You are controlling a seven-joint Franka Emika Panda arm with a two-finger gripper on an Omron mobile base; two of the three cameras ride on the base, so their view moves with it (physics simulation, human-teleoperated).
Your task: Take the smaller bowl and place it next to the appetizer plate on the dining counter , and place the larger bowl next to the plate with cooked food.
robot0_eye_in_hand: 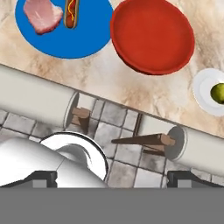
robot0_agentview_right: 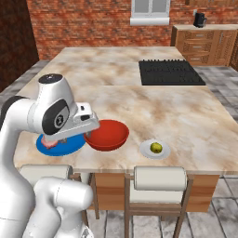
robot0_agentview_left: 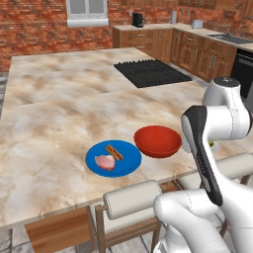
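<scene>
A: What is being seen nearest the base?

B: Two chairs with pale rolled backs (robot0_agentview_right: pixel 160 178) are being shown tucked against the near edge of the dining counter (robot0_agentview_right: pixel 186 116). The gripper (robot0_eye_in_hand: pixel 112 177) is being held above them, off the counter's near edge, its jaws spread wide with nothing between them.

A: And on the counter itself?

B: Along the near edge, three things are being lined up. The plate with cooked food (robot0_agentview_left: pixel 113 158) is lying toward the left, a sausage and a pink meat piece being carried on it. The larger bowl (robot0_agentview_right: pixel 106 134) is sitting just beside it, upright, rims almost touching. The appetizer plate (robot0_agentview_right: pixel 155 148), with a yellow-green item on it, is resting further right, apart from the bowl.

A: Anything beyond?

B: A black cooktop (robot0_agentview_left: pixel 150 72) is being shown set into the counter toward its far right corner.
</scene>
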